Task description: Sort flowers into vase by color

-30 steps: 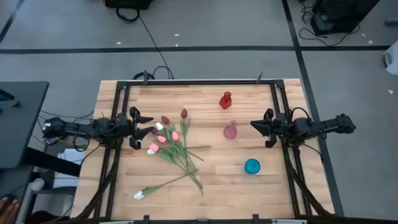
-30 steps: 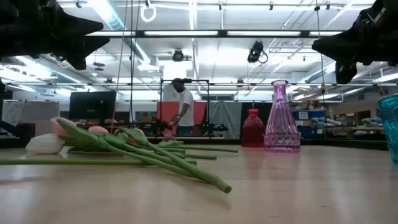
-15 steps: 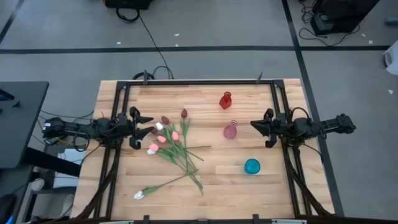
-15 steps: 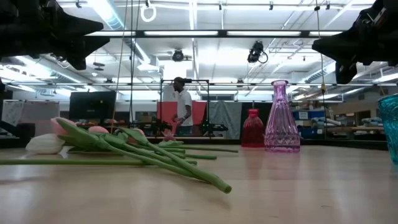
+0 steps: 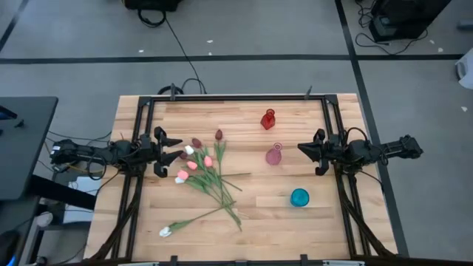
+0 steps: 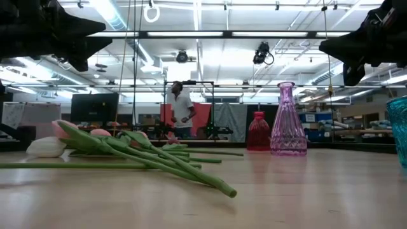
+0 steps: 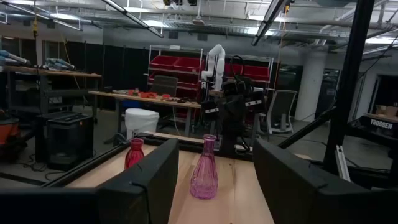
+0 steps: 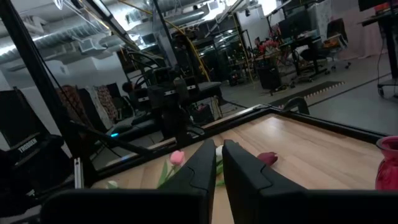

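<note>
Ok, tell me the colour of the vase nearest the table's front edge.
Teal blue vase; the high view shows it best.

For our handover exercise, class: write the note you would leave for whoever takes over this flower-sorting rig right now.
Left hand: open, empty, raised at the table's left side beside the flowers.
Right hand: shut, empty, raised at the right side near the pink vase.
Flowers: all lying loose on the table left of centre; one white tulip lies apart near the front edge.
Red vase, pink vase and teal vase: upright, with no flowers in them.
Done: nothing sorted yet.
Left: every flower.
</note>
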Motion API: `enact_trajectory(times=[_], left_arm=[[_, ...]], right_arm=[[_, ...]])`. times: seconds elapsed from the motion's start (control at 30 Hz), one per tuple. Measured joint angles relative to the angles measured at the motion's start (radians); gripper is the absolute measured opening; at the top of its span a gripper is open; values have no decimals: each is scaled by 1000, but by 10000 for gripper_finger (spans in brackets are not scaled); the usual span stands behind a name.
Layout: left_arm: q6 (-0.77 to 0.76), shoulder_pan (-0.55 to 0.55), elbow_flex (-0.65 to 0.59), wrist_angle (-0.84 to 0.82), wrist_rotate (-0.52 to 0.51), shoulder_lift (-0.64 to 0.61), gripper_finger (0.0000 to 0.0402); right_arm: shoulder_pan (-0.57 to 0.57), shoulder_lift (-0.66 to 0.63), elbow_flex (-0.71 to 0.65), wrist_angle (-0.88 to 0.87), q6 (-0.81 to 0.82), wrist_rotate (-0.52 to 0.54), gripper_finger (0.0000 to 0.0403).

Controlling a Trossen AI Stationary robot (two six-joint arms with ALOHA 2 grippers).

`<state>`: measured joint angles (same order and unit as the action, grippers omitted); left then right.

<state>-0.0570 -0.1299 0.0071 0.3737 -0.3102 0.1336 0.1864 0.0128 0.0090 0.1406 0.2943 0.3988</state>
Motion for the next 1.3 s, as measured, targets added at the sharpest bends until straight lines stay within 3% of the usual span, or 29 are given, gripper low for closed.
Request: enact_trajectory(times=[0.6,0.9,1.13,1.3], left_arm=[[-1,0,0,8,0,0,211],[0,0,0,258,0,3,211],[-7,0,0,347,1,3,211],[-30,-1,0,340,1,3,211]], right_arm=[[-1,0,0,17,-18,33,42],[-1,0,0,250,-58,195,42],[-1,0,0,293,-77,206,42],[-1,0,0,293,24,194,42]])
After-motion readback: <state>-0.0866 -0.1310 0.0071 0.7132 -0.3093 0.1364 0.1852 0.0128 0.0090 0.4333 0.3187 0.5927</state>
